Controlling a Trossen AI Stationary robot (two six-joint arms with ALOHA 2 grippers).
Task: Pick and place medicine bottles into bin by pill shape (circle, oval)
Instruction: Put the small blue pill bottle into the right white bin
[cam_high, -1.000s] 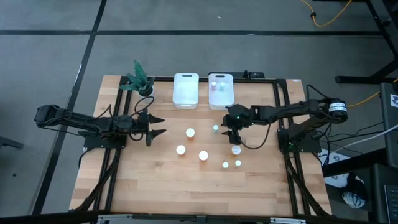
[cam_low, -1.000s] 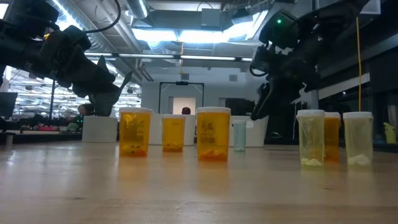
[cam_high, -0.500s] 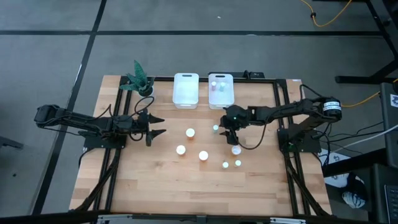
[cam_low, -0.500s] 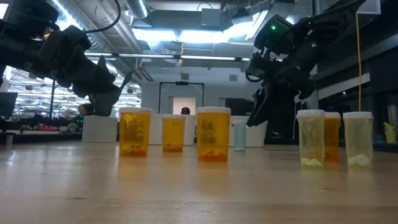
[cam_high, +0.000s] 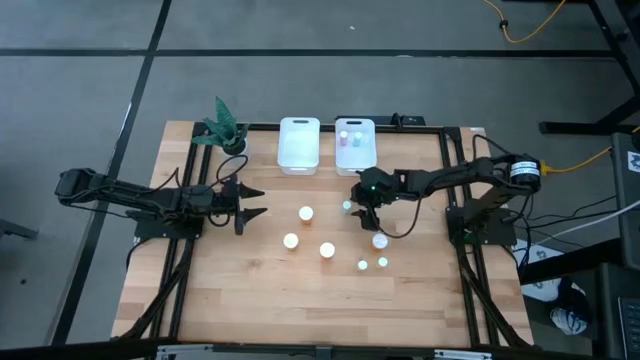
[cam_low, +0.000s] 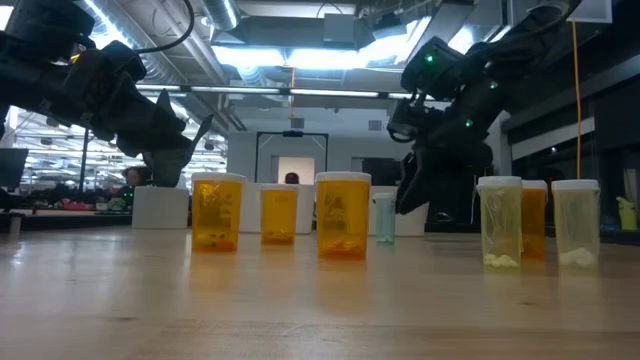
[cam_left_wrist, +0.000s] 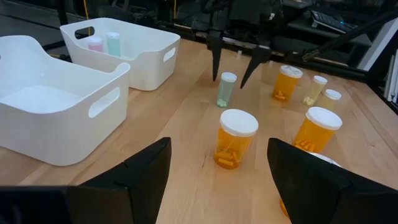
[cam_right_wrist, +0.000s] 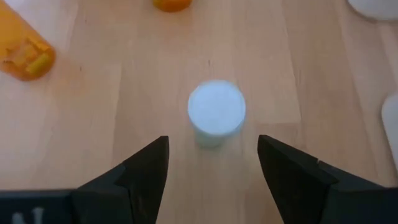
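Observation:
A small pale green white-capped bottle (cam_high: 347, 207) stands upright on the wooden table (cam_high: 250, 290). My right gripper (cam_high: 357, 208) hangs open just to the right of it, fingers pointing down. In the right wrist view its cap (cam_right_wrist: 216, 107) shows between the two fingers, untouched. The left wrist view shows those fingertips (cam_left_wrist: 216, 73) standing either side of the bottle (cam_left_wrist: 226, 89), about level with its cap. Three orange bottles (cam_high: 306, 213) (cam_high: 291, 240) (cam_high: 327, 250) stand to its left. My left gripper (cam_high: 262, 200) waits open at the table's left.
Two white bins stand at the far edge: the left one (cam_high: 299, 130) shows nothing inside, the right one (cam_high: 368, 147) holds a pink and a bluish bottle. A larger bottle (cam_high: 379, 241) and two small ones (cam_high: 362, 265) (cam_high: 382, 262) stand right of centre. A potted plant (cam_high: 224, 128) is far left.
My right gripper has moved toward the table's left and a little down, closer to the small pale green bottle but still just to its right, staying open. The bottles have not moved.

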